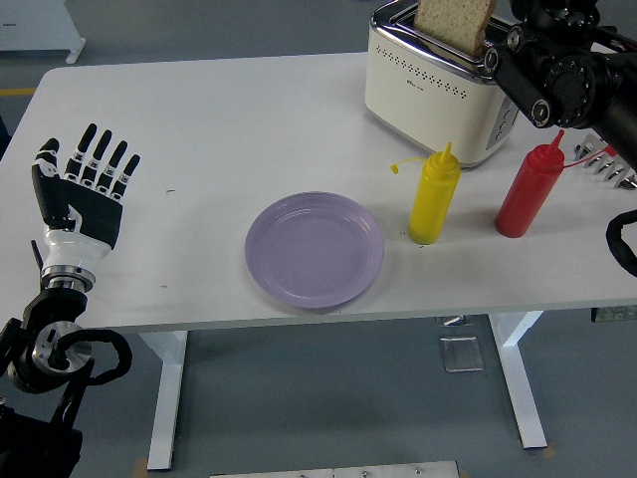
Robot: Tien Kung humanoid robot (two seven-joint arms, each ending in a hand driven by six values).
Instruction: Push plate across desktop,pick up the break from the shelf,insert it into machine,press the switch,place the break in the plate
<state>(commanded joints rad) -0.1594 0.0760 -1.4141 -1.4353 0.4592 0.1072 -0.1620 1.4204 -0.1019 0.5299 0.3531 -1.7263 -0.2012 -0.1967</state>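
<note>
A slice of brown bread (454, 24) stands tilted and high out of the slot of the cream toaster (430, 88) at the table's far right. My right hand (510, 28) is against the slice's right edge at the picture's top and holds it; most of its fingers are cut off by the frame. The purple plate (315, 249) lies empty near the table's front middle. My left hand (88, 177) is held upright, fingers spread and empty, at the table's left edge.
A yellow squeeze bottle (434, 196) and a red squeeze bottle (529, 190) stand right of the plate, in front of the toaster. The white table (199, 129) has its near edge just below the plate.
</note>
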